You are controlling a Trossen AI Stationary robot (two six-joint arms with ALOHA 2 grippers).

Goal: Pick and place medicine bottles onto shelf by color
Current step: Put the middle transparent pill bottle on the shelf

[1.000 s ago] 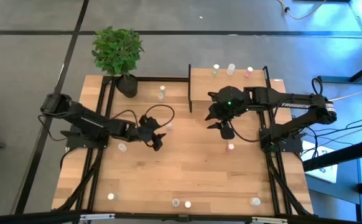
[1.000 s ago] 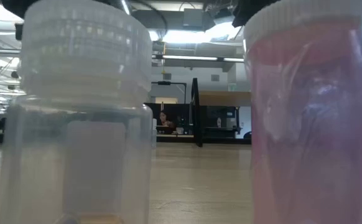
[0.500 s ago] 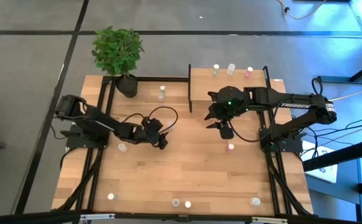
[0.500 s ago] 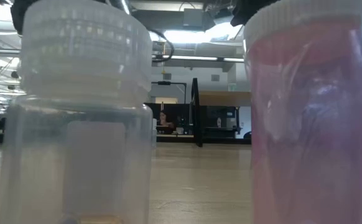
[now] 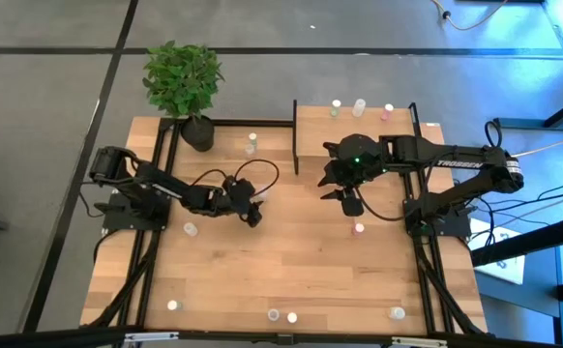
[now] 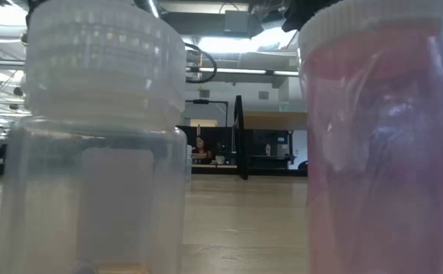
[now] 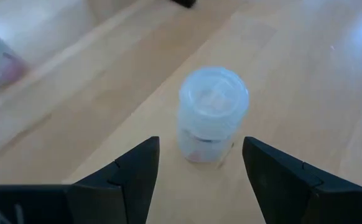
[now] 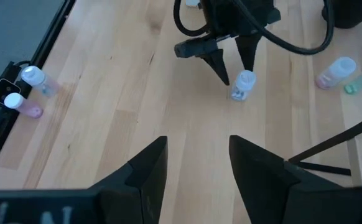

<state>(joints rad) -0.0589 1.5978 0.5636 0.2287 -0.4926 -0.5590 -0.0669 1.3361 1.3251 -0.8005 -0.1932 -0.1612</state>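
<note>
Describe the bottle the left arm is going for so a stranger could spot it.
Start at the potted plant on the table's far left corner. Toward the table's middle is the left claw, open just short of one upright bottle: the only one just beyond the claw's fingertips, pale bluish cap.

both arms are matt black, built of slim boxy links with rounded joint housings. a thin black cable loops loosely off the left arm (image 5: 180, 193) near its wrist. the right arm (image 5: 436, 155) carries pale lettering along its forearm and a small green light at the wrist. each gripper's fingers (image 7: 280, 177) are black, tapering wedges.
</note>
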